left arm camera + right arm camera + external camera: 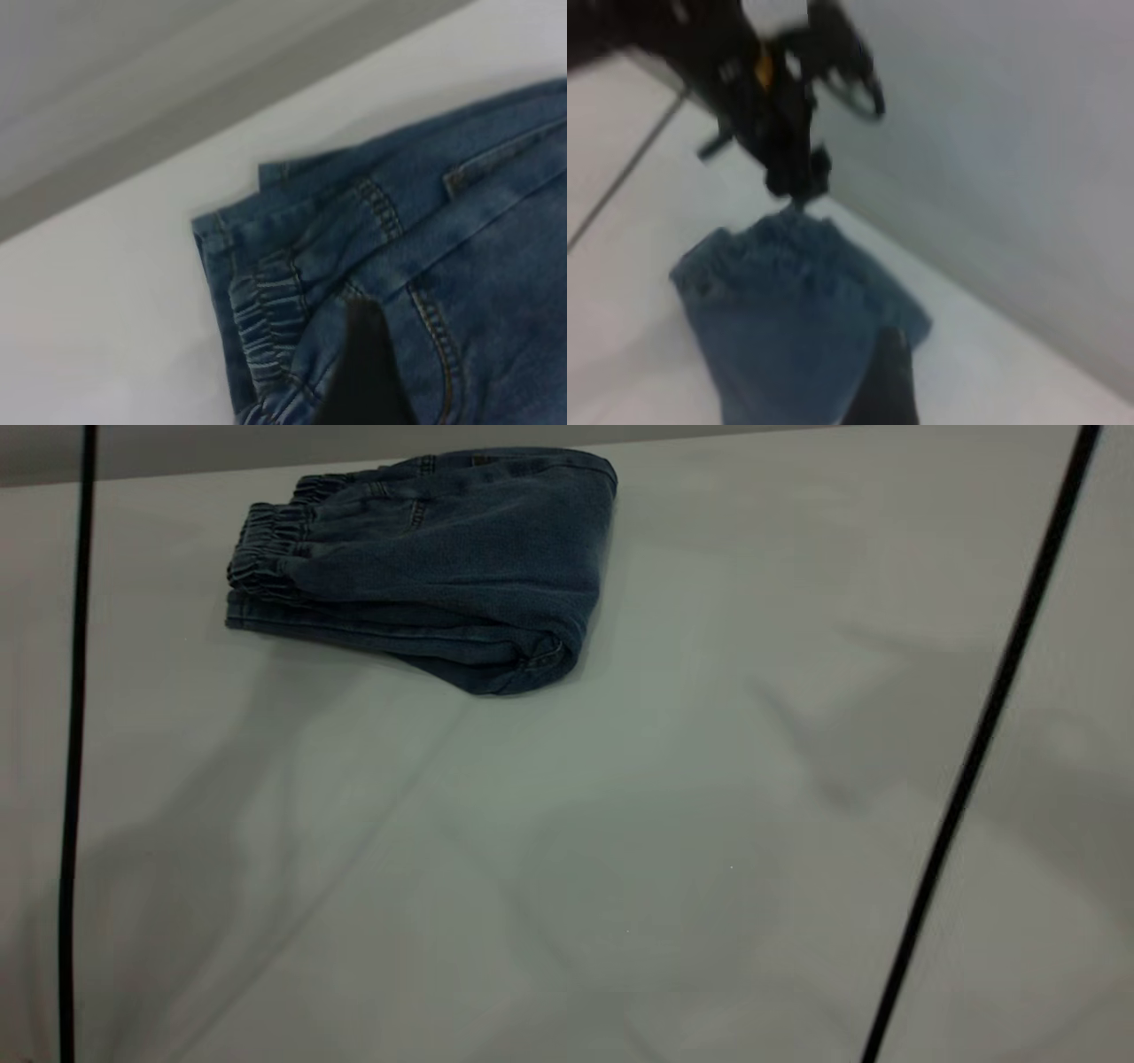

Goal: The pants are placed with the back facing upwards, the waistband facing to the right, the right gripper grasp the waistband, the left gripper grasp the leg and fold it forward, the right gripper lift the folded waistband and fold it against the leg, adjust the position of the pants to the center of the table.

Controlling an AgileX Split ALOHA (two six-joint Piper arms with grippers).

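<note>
The blue denim pants (434, 558) lie folded into a thick bundle at the far left-centre of the white table (567, 850). Their gathered elastic waistband (270, 549) faces left, and a folded edge (585, 558) faces right. Neither gripper shows in the exterior view. In the left wrist view my left gripper (365, 376) hovers close over the waistband (266, 328) and a back pocket seam (434, 328). The right wrist view shows my right gripper (884, 385) over the near end of the pants (780, 328). Beyond it, the left arm's gripper (796, 181) hangs at their far end.
Two black cables cross the exterior view, one down the left side (75, 744) and one slanting down the right (983, 735). The table's far edge (177, 474) runs just behind the pants. Arm shadows fall across the bare white surface (266, 850).
</note>
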